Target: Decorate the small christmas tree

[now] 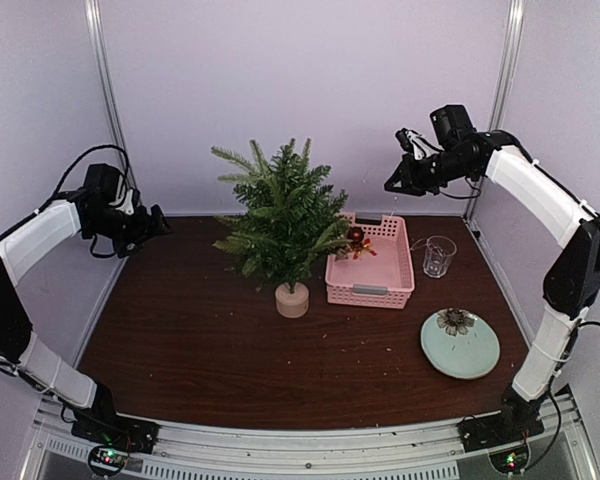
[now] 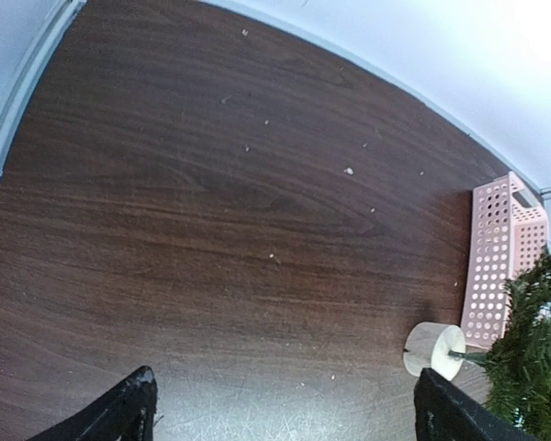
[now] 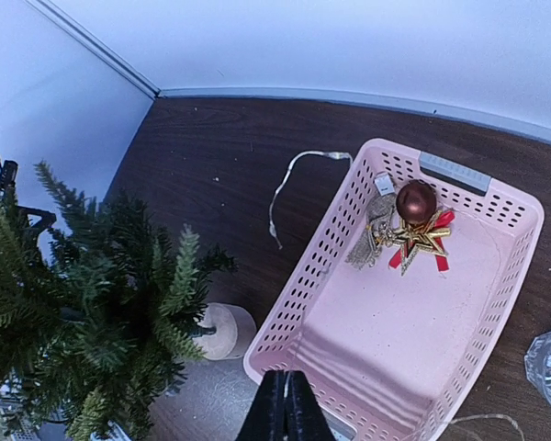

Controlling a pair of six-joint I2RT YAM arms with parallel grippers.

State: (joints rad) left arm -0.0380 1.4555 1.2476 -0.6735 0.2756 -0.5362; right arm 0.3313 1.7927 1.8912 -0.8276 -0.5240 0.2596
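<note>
- My left gripper (image 1: pixel 152 222): raised over the left edge of the table (image 1: pixel 230 350), jaws spread wide, empty.
- My right gripper (image 1: pixel 395 183): raised near the far-right corner, jaws pressed together on nothing.
- Small christmas tree (image 1: pixel 285 215): upright mid-table, toward the far edge.
- Pink basket (image 1: pixel 365 292): just right of the tree's stump; red bauble (image 3: pixel 415 200) and gold star (image 3: pixel 422 237) inside.
- Drinking glass (image 1: pixel 439 256): right of the basket.

The left arm (image 1: pixel 40 235) and right arm (image 1: pixel 535 190) have white link covers, black joint housings and exposed black cables. The left end effector (image 1: pixel 163 220) and right end effector (image 1: pixel 390 185) are black. The bases (image 1: pixel 108 455) show green and red lights.
</note>
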